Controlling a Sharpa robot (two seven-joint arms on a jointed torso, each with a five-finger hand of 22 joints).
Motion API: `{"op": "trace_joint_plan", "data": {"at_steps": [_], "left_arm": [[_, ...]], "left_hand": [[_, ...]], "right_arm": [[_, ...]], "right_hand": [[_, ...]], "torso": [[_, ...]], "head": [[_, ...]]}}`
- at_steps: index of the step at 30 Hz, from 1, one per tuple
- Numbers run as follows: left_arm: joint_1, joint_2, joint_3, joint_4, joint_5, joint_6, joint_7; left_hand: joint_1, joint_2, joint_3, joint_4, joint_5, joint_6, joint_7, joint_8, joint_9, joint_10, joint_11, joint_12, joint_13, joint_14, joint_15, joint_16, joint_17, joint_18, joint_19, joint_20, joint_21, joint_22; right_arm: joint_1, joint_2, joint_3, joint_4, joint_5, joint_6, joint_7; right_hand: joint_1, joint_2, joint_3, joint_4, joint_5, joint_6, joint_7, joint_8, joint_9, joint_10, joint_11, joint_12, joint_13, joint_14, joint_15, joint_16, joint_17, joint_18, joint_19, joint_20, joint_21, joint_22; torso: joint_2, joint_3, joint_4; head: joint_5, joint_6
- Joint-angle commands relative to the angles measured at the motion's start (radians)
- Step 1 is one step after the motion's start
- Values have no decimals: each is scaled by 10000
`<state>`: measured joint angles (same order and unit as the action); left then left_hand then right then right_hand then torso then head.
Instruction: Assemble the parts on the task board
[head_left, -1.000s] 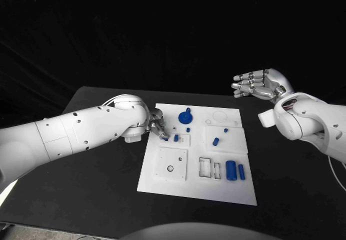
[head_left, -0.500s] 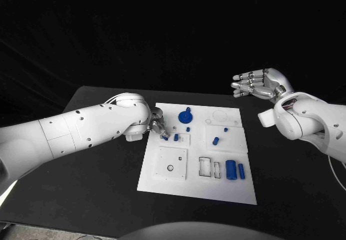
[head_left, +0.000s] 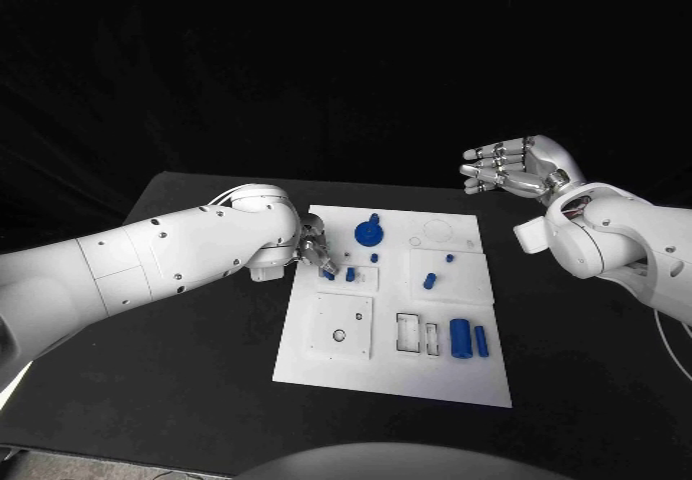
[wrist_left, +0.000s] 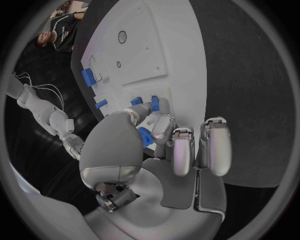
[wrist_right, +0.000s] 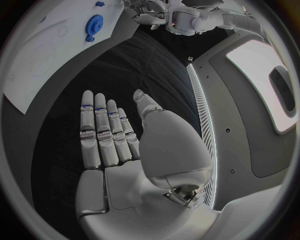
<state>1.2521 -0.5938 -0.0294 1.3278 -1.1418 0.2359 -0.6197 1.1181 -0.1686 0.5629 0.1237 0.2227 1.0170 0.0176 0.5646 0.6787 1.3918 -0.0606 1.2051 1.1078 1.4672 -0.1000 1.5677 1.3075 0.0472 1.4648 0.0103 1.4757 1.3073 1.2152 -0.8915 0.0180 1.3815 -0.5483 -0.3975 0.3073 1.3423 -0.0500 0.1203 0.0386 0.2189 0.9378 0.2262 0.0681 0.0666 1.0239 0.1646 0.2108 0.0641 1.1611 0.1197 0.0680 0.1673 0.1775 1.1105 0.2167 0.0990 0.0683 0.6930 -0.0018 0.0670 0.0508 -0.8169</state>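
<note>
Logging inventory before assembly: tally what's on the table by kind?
White board: 1
Blue gear: 1
Other blue pieces: 7, one of them pinched by the left hand
Total: 9

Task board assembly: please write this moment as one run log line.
left hand: pinches small blue part over task board | right hand: open, raised beyond board | blue gear: on board

white task board (head_left: 325, 365), blue parts (head_left: 462, 338), black table (head_left: 188, 380)
</note>
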Motion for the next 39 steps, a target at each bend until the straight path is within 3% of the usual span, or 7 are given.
{"op": "trace_joint_plan", "data": {"at_steps": [1, 21, 31, 39], "left_arm": [[-121, 50, -90, 2, 128, 362, -168], [-116, 160, -86, -128, 3, 404, -237], [-114, 179, -85, -259, -47, 442, -262], [-114, 165, -83, -275, -59, 350, -263]], "left_hand": [[-142, 19, -111, 45, 14, 221, -127, 32, -44, 87, 9, 63, 37, 1036, -85, 31, 2633, -210, 698, -74, 87, 1650], [-679, 261, -440, 402, 34, 424, -174, 10, -122, 242, -30, 245, 284, 1036, -114, 31, 2633, -259, 770, -106, 253, 1845], [-992, 154, -715, 571, 22, 480, -184, 6, -145, 256, -38, 252, 314, 1036, -123, 31, 2633, -265, 779, -114, 273, 1873], [-1259, -27, -1328, 820, 23, 544, -194, 12, -169, 266, -50, 249, 338, 1036, -136, 31, 2633, -273, 789, -123, 298, 1909]], "right_arm": [[-6, -5, 1, 26, -56, 197, 25], [-5, -17, 1, 53, -56, 209, 7], [-5, -13, 1, 84, -67, 237, -12], [-5, -8, 1, 82, -73, 244, -20]], "right_hand": [[-24, 28, -11, -60, 62, -12, 50, -53, -7, -9, 28, 34, -16, -34, -32, -45, -8, 68, 39, 35, -38, -17], [-24, 28, -11, -60, 62, -12, 50, -53, -7, -9, 28, 34, -16, -34, -32, -45, -8, 68, 39, 35, -38, -17], [-26, 28, -18, -73, 68, -20, 54, -57, -9, -24, 33, 28, -18, -42, -27, -49, -33, 66, 40, 38, -57, -20], [-41, 20, -34, -79, 69, -34, 62, -62, -12, -46, 42, 21, -19, -57, -19, -54, -59, 64, 36, 43, -78, -23]], "torso": [[-2, -2, 15], [-3, -4, 14], [-9, -14, 25], [-7, -17, 22]], "head": [[-15, 2], [-65, 1], [-80, 0], [-77, -18]]}}
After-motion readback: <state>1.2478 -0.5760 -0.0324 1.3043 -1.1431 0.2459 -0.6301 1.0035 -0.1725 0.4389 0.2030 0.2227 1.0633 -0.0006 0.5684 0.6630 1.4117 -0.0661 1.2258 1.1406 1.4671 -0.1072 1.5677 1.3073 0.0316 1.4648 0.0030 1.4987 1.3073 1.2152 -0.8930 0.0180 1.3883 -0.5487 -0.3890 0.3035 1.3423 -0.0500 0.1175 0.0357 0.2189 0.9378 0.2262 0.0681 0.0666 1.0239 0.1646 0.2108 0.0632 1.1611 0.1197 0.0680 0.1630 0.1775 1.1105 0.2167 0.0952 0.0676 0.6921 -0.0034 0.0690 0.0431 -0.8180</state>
